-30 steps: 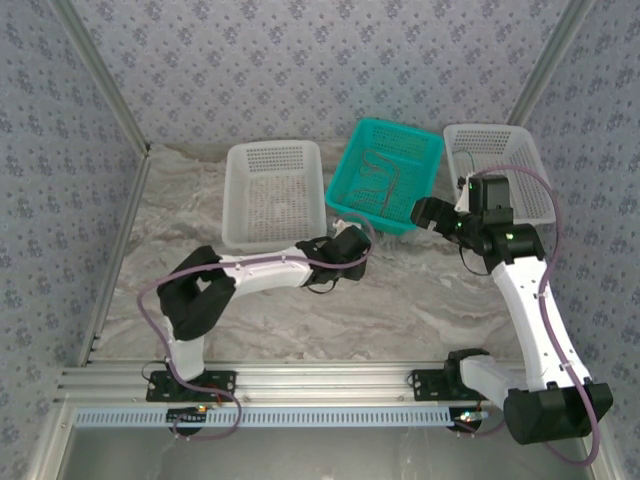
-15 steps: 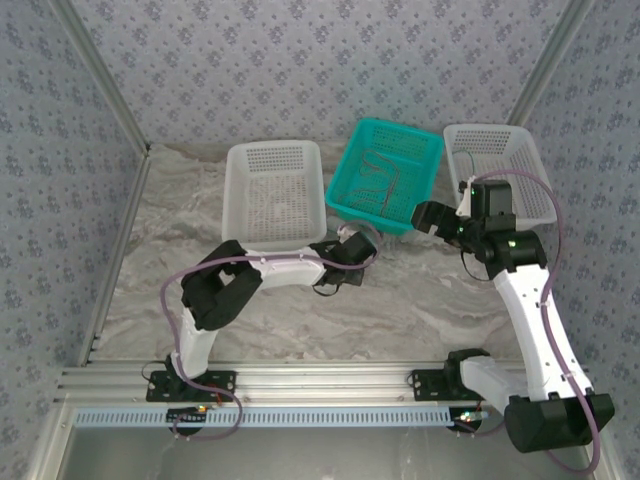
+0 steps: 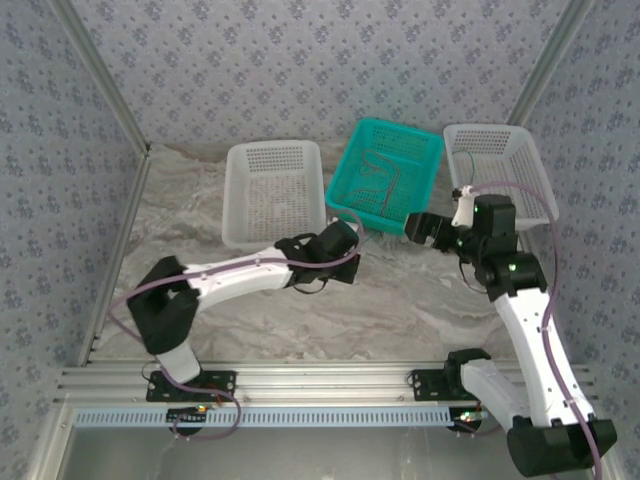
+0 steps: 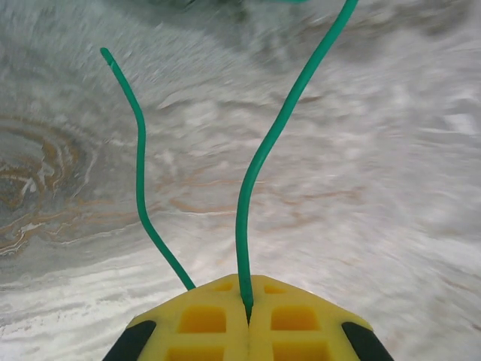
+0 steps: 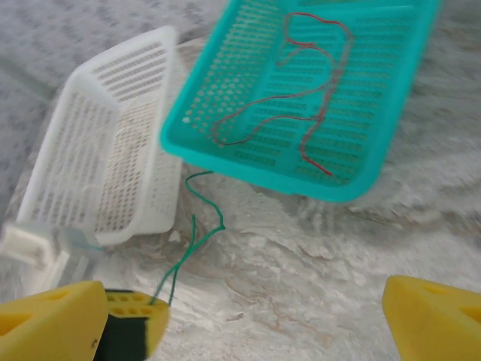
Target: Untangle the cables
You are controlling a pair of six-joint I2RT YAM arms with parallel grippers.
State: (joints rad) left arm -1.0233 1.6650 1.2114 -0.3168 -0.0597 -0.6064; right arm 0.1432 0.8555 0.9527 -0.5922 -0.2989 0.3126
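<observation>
The marbled table (image 3: 300,310) carries three baskets along its far side: a white basket (image 3: 243,200) on the left, a teal basket (image 3: 345,195) tilted in the middle, and a second white basket (image 3: 535,190) on the right. The left arm (image 3: 230,272) reaches across the table towards the teal basket's near corner; the right arm (image 3: 525,310) bends in from the right towards the same basket.

The left gripper (image 4: 248,289) is pressed together on the green cable (image 4: 259,165), its yellow pads meeting with the wire pinched in the seam. Two strands rise from the pads over bare table: the longer runs up and right out of the wrist view; the shorter curves left and ends in a free tip.

In the right wrist view the green cable (image 5: 197,233) climbs from the left gripper (image 5: 154,320), kinks, and bends right just beside the teal basket's near rim (image 5: 248,169); whether it touches the rim cannot be told. The right gripper (image 5: 244,316) is spread wide with only table between its fingers (image 5: 432,320); the green cable lies near its left finger, apart from it.

The red cable (image 5: 316,113) lies in loose loops on the teal basket's floor, well apart from both grippers.
</observation>
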